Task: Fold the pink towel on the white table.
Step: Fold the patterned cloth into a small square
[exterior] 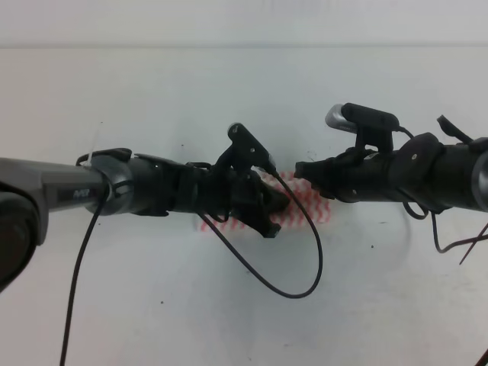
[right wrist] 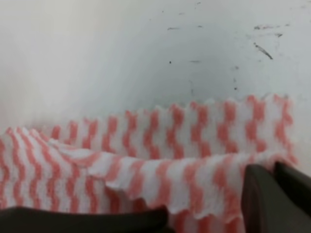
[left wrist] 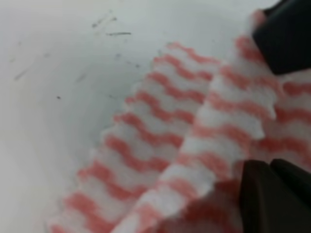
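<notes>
Pink-and-white zigzag cloth — the pink towel (exterior: pixel 305 204) — lies near the middle of the white counter (exterior: pixel 152 84), mostly hidden under both arms. From the left, the left gripper (exterior: pixel 278 202) sits low over it; its wrist view shows dark fingers (left wrist: pixel 286 39) straddling a raised fold, apparently pinching the cloth (contact itself is blurred). The right gripper (exterior: pixel 301 169) meets it from the opposite side, fingers (right wrist: pixel 272 194) set around a lifted edge, likely so both can carry the layer over together. Faint lettering marks the left arm — unreadable.
</notes>
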